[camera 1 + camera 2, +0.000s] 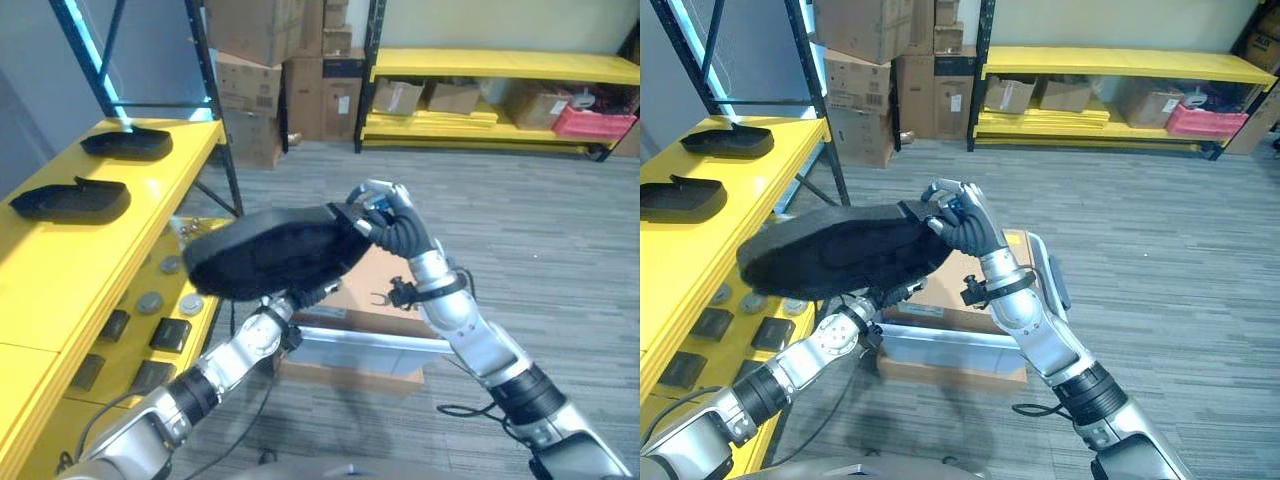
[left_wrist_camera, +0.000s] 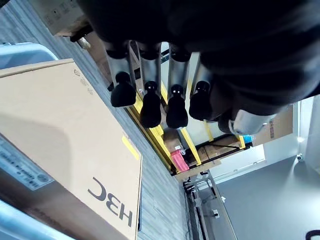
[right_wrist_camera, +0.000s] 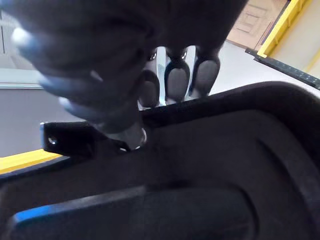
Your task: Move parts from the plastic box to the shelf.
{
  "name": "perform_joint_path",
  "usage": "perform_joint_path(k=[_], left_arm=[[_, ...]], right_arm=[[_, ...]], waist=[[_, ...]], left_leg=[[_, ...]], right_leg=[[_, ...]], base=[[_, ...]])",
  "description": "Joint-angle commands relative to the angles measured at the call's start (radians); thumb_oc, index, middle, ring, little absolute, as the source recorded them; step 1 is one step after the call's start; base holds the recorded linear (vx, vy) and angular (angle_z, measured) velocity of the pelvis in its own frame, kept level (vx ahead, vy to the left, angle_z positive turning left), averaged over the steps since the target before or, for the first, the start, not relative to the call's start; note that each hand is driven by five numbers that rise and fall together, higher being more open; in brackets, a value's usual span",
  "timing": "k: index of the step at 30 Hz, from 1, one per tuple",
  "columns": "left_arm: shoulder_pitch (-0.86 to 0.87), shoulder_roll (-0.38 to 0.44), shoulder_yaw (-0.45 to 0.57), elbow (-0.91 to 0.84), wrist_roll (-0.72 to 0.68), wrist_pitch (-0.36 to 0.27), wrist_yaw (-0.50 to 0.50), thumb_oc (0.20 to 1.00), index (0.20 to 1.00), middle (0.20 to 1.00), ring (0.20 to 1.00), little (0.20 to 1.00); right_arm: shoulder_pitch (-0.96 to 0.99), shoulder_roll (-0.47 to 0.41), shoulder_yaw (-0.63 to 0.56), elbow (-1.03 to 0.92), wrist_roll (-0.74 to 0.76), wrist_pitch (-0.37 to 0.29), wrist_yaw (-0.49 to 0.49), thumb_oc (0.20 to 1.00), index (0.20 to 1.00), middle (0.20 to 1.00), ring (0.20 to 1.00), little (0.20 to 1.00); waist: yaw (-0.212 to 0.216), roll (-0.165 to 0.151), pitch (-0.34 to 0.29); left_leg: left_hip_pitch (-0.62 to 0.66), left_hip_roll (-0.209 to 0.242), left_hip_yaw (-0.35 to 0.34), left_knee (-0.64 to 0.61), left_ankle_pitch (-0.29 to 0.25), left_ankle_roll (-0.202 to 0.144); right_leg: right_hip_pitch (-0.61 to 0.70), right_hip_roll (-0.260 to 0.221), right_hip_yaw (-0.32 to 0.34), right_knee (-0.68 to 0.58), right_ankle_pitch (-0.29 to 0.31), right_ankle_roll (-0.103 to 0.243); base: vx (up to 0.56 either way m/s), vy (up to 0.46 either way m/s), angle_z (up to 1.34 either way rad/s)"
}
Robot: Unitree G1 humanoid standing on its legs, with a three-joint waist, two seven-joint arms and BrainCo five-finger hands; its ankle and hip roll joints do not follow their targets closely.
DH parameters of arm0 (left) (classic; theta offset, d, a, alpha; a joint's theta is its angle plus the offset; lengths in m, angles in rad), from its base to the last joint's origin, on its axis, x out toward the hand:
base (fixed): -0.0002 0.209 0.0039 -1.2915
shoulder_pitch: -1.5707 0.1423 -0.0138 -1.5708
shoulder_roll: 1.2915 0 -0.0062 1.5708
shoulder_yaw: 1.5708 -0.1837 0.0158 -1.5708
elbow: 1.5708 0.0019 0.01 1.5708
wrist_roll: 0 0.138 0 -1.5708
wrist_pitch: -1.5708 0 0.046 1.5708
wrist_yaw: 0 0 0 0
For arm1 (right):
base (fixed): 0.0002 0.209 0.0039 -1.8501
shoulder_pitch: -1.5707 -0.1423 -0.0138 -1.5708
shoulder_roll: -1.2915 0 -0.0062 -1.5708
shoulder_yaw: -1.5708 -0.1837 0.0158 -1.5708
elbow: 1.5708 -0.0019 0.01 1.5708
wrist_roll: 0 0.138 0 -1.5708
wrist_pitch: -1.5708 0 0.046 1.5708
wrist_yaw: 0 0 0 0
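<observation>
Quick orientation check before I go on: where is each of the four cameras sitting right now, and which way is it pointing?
Left eye view: on the head, looking down at the black part carried by the right hand beside the yellow shelf; both arms show.
Right eye view: same head, same scene, slightly offset; right hand grips the part's edge.
Left wrist view: on the left wrist, looking along the left hand under the part toward the cardboard box.
Right wrist view: on the right wrist, close on the part's underside.
All four share the black part.

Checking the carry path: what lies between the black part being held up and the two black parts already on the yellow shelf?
Nothing: bare yellow shelf top separates the held black part from the two shelved parts, seen in the left eye view.
</observation>
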Motion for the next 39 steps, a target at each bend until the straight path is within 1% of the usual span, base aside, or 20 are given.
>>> perform_joint_path(k=[1,5,8,10,14,15,16,20,28,36,39], left_arm=[[-0.168,-0.152,0.053,-0.024,-0.019,-0.128,0.043,0.200,0.200,0.200,0.200,0.200],[-0.150,-0.143,0.061,-0.024,-0.030,-0.133,0.050,0.200,0.200,0.200,0.200,0.200],[-0.145,-0.129,0.068,-0.024,0.002,-0.137,0.053,0.200,0.200,0.200,0.200,0.200],[-0.141,-0.109,0.076,-0.024,0.045,-0.136,0.056,0.200,0.200,0.200,0.200,0.200],[-0.129,-0.091,0.087,-0.025,0.086,-0.138,0.053,0.200,0.200,0.200,0.200,0.200],[-0.122,-0.079,0.094,-0.029,0.109,-0.139,0.046,0.200,0.200,0.200,0.200,0.200],[-0.122,-0.079,0.094,-0.029,0.109,-0.139,0.046,0.200,0.200,0.200,0.200,0.200],[-0.096,-0.071,0.108,-0.035,0.110,-0.140,0.031,0.200,0.200,0.200,0.200,0.200],[-0.080,-0.066,0.113,-0.052,0.094,-0.141,0.006,0.200,0.200,0.200,0.200,0.200],[-0.052,-0.068,0.125,-0.032,0.081,-0.139,-0.023,0.200,0.200,0.200,0.200,0.200],[-0.039,-0.068,0.130,-0.010,0.098,-0.138,-0.028,0.200,0.200,0.200,0.200,0.200]], right_arm=[[0.011,0.080,0.128,-0.076,0.026,-0.066,0.032,0.200,0.200,0.200,0.200,0.200],[0.040,0.070,0.111,-0.063,0.012,-0.064,0.012,0.200,0.200,0.200,0.200,0.200],[0.074,0.059,0.080,-0.058,0.008,-0.069,-0.003,0.200,0.200,0.200,0.200,0.200],[0.115,0.049,0.042,-0.055,0.000,-0.077,-0.023,0.200,0.200,0.200,0.200,0.200],[0.162,0.039,-0.006,-0.049,-0.013,-0.079,-0.038,0.200,0.200,0.200,0.200,0.200],[0.192,0.033,-0.036,-0.041,-0.018,-0.081,-0.044,0.200,0.200,0.200,0.200,0.200],[0.192,0.033,-0.036,-0.041,-0.018,-0.081,-0.044,0.200,0.200,0.200,0.200,0.200],[0.262,0.031,-0.100,-0.030,-0.020,-0.078,-0.047,0.200,0.200,0.200,0.200,0.200],[0.298,0.033,-0.142,-0.002,-0.027,-0.075,-0.045,0.200,0.200,0.200,0.200,0.200],[0.264,0.009,-0.208,0.093,-0.096,-0.048,-0.088,0.200,0.200,0.200,0.200,0.200],[0.247,0.002,-0.240,0.151,-0.117,-0.032,-0.107,0.200,0.200,0.200,0.200,0.200]], waist=[[0.034,-0.020,-0.002],[0.032,-0.020,-0.003],[0.029,-0.019,-0.004],[0.025,-0.018,-0.004],[0.023,-0.015,-0.007],[0.020,-0.014,-0.007],[0.020,-0.014,-0.007],[0.015,-0.013,-0.010],[0.013,-0.013,-0.012],[0.023,-0.018,-0.020],[0.029,-0.022,-0.022]], left_leg=[[0.082,0.019,0.037,-0.002,-0.179,0.023],[0.083,0.019,0.037,-0.002,-0.180,0.022],[0.083,0.020,0.037,-0.002,-0.181,0.023],[0.082,0.020,0.036,-0.002,-0.181,0.022],[0.083,0.021,0.036,-0.002,-0.183,0.022],[0.084,0.021,0.035,-0.002,-0.184,0.022],[0.084,0.021,0.035,-0.002,-0.184,0.022],[0.086,0.022,0.037,-0.002,-0.187,0.022],[0.086,0.023,0.040,-0.002,-0.190,0.023],[0.089,0.022,0.035,-0.002,-0.194,0.024],[0.089,0.022,0.030,-0.002,-0.194,0.026]], right_leg=[[-0.082,-0.001,-0.030,0.056,-0.042,0.004],[-0.082,-0.001,-0.030,0.057,-0.045,0.004],[-0.084,-0.001,-0.031,0.058,-0.045,0.004],[-0.085,-0.001,-0.031,0.059,-0.045,0.005],[-0.085,0.000,-0.032,0.058,-0.046,0.005],[-0.083,0.000,-0.031,0.058,-0.046,0.006],[-0.083,0.000,-0.031,0.058,-0.046,0.006],[-0.082,-0.001,-0.029,0.056,-0.046,0.007],[-0.081,0.000,-0.028,0.053,-0.045,0.007],[-0.075,0.000,-0.030,0.048,-0.046,0.006],[-0.073,0.000,-0.032,0.046,-0.046,0.005]], base=[[0.00,0.000,0.00],[0.00,0.000,0.00],[0.00,0.000,0.00],[0.00,0.000,0.00],[0.00,-0.002,-0.01],[0.00,0.000,0.00],[0.00,0.000,0.00],[0.00,0.000,0.00],[0.00,0.000,0.00],[0.00,0.000,0.00],[0.00,0.000,0.00]])
